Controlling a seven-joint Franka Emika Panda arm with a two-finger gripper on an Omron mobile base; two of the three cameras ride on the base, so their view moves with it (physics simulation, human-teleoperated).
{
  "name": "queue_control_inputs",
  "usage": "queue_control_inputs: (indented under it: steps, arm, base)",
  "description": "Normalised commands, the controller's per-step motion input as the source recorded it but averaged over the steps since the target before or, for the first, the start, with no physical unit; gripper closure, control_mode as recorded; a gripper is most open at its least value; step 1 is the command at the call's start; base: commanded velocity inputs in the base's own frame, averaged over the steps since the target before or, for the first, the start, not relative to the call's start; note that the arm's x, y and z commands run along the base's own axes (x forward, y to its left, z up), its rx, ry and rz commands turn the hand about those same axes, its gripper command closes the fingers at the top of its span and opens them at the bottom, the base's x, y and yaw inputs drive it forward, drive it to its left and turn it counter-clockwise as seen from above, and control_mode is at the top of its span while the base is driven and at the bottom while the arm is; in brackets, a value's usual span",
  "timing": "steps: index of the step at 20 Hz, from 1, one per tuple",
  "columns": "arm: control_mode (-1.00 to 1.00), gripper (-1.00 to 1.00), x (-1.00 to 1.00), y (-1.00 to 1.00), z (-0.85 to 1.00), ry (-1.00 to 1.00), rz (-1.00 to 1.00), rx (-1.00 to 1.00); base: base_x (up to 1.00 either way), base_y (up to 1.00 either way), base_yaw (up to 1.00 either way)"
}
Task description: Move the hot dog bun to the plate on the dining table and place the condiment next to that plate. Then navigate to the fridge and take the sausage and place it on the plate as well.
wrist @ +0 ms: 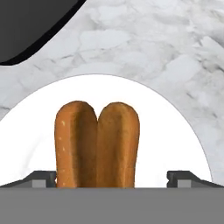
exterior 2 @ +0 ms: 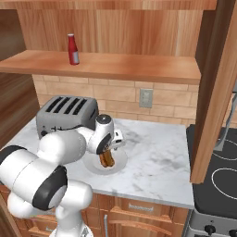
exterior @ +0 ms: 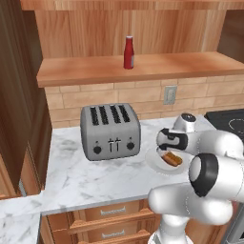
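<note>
Hot dog bun (exterior 2: pixel 107 159) on white dish (exterior 2: pixel 119 163); toaster (exterior 2: pixel 65 113) beside

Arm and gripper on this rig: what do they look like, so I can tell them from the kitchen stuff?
The arm is made of glossy white rounded segments with dark grey to black bands and caps at the joints. No cables or markings show. The gripper sits on a white wrist with a dark collar; its two fingertips are small, dark grey and blocky.

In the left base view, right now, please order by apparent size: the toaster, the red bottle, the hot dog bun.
1. Toaster, clearly largest.
2. Red bottle on the wooden shelf.
3. Hot dog bun on the white plate.
The bottle stands farther from the camera and the arm partly hides the bun, so ranks two and three are uncertain.
</note>
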Motion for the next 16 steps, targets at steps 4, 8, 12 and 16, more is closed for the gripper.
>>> queue_control_inputs:
  steps: [4,8,12,16]
  arm:
    - [-1.00,-1.00,-0.51,0.04,-0.16,0.00,0.00,0.00]
    - [-1.00,-1.00,0.01,0.00,-0.20,0.00,0.00,0.00]
    - [-1.00,-1.00,0.19,0.00,-0.24,0.00,0.00,0.00]
    - [-1.00,-1.00,0.30,-0.06,-0.23,0.00,0.00,0.00]
  base:
    - [0.00,0.00,0.00]
    - [0.00,0.00,0.00]
    - [0.00,0.00,0.00]
    - [0.00,0.00,0.00]
